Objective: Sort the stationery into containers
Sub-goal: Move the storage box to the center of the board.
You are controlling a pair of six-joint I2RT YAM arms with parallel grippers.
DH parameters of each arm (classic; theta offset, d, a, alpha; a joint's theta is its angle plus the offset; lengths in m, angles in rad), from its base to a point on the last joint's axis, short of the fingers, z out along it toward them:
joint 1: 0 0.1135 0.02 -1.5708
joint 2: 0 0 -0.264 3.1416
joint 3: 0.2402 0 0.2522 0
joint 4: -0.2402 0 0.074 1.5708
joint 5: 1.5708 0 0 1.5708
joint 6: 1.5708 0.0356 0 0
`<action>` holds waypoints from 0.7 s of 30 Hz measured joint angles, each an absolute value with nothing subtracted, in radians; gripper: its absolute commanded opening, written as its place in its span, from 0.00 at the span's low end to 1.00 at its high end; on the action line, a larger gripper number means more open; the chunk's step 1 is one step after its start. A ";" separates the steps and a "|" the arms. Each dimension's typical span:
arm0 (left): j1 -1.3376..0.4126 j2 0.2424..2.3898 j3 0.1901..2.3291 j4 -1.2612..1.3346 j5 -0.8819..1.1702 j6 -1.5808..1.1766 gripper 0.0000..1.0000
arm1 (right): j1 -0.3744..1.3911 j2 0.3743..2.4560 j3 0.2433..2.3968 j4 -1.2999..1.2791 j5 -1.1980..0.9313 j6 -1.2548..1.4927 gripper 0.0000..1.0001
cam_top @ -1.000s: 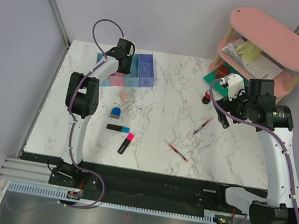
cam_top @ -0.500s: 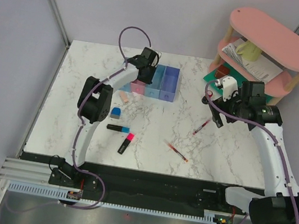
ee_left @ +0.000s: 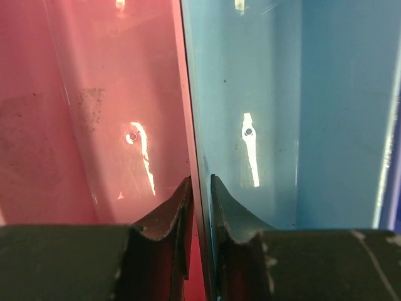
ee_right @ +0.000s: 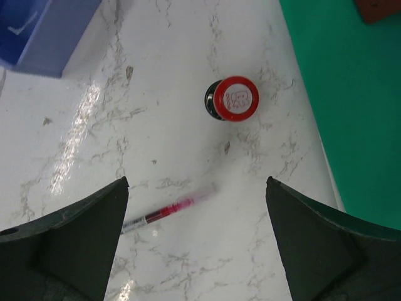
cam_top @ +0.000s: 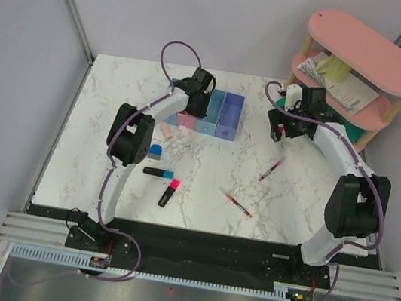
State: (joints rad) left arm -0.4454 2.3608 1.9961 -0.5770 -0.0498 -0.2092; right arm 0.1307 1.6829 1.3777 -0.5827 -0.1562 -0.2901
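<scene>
The row of joined translucent bins [cam_top: 218, 112] stands at the far middle of the table. My left gripper [cam_top: 196, 95] is shut on the wall [ee_left: 188, 125] between the pink and a light blue bin. My right gripper [ee_right: 197, 182] is open, hovering over the black-red bottle [ee_right: 232, 99] and one red pen [ee_right: 166, 213], touching neither. The beige eraser [cam_top: 166, 129], blue-white block [cam_top: 155, 149], blue-cap highlighter [cam_top: 159, 172], pink-cap highlighter [cam_top: 169, 192] and two red pens [cam_top: 271, 169] [cam_top: 238, 204] lie loose on the table.
The pink oval two-tier shelf [cam_top: 368, 55] with a yellow mug [cam_top: 336, 67] and papers stands at the far right, on a green mat [ee_right: 351, 94]. A purple-blue bin corner [ee_right: 44, 31] shows in the right wrist view.
My left gripper has dragged the row of bins to the right. My right gripper has swung left and farther back, over the bottle.
</scene>
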 measured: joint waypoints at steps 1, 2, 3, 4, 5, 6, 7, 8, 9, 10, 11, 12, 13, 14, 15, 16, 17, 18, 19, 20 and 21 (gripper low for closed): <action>-0.450 2.361 1.991 -0.582 -0.050 -0.220 0.22 | 0.131 1.702 1.391 -0.568 -0.156 -0.282 0.98; -0.455 2.361 1.988 -0.587 -0.050 -0.226 0.21 | 0.131 1.715 1.399 -0.556 -0.154 -0.278 0.98; -0.462 2.361 1.986 -0.596 -0.051 -0.237 0.20 | 0.131 1.728 1.410 -0.540 -0.153 -0.272 0.98; -0.469 2.361 1.985 -0.601 -0.051 -0.247 0.20 | 0.131 1.740 1.422 -0.522 -0.150 -0.264 0.98; -0.475 2.361 1.985 -0.604 -0.052 -0.257 0.20 | 0.131 1.750 1.432 -0.507 -0.148 -0.259 0.98; -0.481 2.361 1.985 -0.605 -0.052 -0.264 0.19 | 0.131 1.760 1.442 -0.495 -0.145 -0.255 0.98; -0.488 2.361 1.985 -0.606 -0.053 -0.274 0.19 | 0.131 1.768 1.451 -0.479 -0.140 -0.250 0.98; -0.494 2.361 1.985 -0.607 -0.054 -0.281 0.19 | 0.131 1.776 1.457 -0.469 -0.136 -0.247 0.98; -0.502 2.360 1.985 -0.609 -0.057 -0.290 0.19 | 0.131 1.785 1.464 -0.453 -0.133 -0.242 0.98; -0.508 2.360 1.985 -0.611 -0.060 -0.296 0.19 | 0.131 1.792 1.466 -0.442 -0.130 -0.239 0.98; -0.515 2.359 1.985 -0.613 -0.067 -0.303 0.19 | 0.131 1.800 1.469 -0.430 -0.126 -0.235 0.98; -0.522 2.358 1.984 -0.615 -0.073 -0.309 0.19 | 0.131 1.811 1.472 -0.417 -0.122 -0.231 0.98; -0.530 2.357 1.983 -0.617 -0.078 -0.316 0.19 | 0.131 1.820 1.473 -0.406 -0.117 -0.229 0.98; -0.538 2.355 1.982 -0.619 -0.084 -0.324 0.19 | 0.131 1.831 1.473 -0.395 -0.112 -0.224 0.98; -0.546 2.353 1.978 -0.619 -0.094 -0.332 0.19 | 0.131 1.843 1.473 -0.388 -0.109 -0.220 0.98; -0.552 2.350 1.973 -0.620 -0.100 -0.340 0.19 | 0.131 1.855 1.473 -0.379 -0.105 -0.216 0.95; -0.556 2.347 1.969 -0.621 -0.101 -0.347 0.20 | 0.131 1.867 1.473 -0.371 -0.100 -0.211 0.93; -0.561 2.346 1.965 -0.622 -0.102 -0.352 0.20 | 0.131 1.878 1.472 -0.361 -0.096 -0.207 0.93; -0.565 2.344 1.963 -0.622 -0.104 -0.354 0.21 | 0.131 1.888 1.470 -0.351 -0.094 -0.204 0.91; -0.570 2.343 1.961 -0.623 -0.104 -0.356 0.24 | 0.131 1.897 1.468 -0.346 -0.089 -0.199 0.91; -0.572 2.342 1.961 -0.624 -0.104 -0.359 0.26 | 0.131 1.905 1.467 -0.342 -0.088 -0.196 0.90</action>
State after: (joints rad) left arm -0.5724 2.3425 1.9610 -0.6235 -0.1040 -0.3588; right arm 0.1307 1.9045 1.4666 -0.3424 -0.0883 -0.1963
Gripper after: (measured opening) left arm 0.203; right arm 0.922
